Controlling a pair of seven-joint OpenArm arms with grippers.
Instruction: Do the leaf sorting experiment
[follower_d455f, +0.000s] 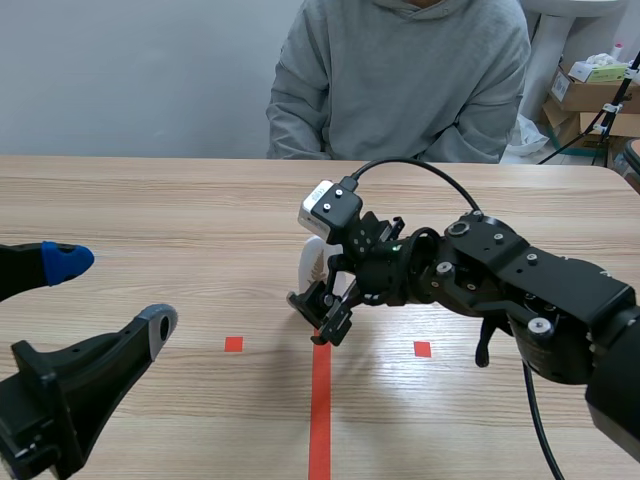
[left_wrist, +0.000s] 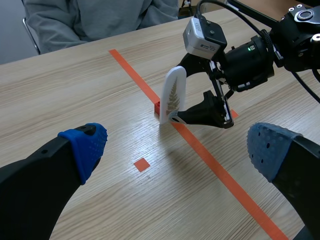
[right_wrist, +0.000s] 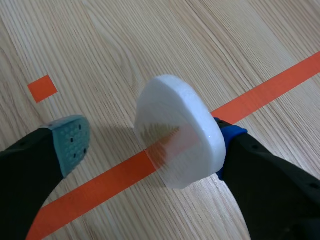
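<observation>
A white oval plaque (left_wrist: 173, 97) with a fern leaf sealed in it stands on edge on the table, over the orange tape line (follower_d455f: 320, 400). My right gripper (follower_d455f: 322, 315) is low around the plaque (follower_d455f: 312, 262) and closing. In the right wrist view the plaque (right_wrist: 177, 130) leans against the blue pad (right_wrist: 229, 136) of one finger. The grey-green pad (right_wrist: 72, 140) of the other finger stands apart from it. My left gripper (follower_d455f: 110, 295) hangs open above the near left of the table, well short of the plaque, with nothing between its fingers.
A person in a grey hoodie (follower_d455f: 400, 80) sits across the table with hands out of sight. Cardboard boxes (follower_d455f: 590, 90) stand behind the far right corner. Small orange squares (follower_d455f: 233, 344) mark the wood on both sides of the line.
</observation>
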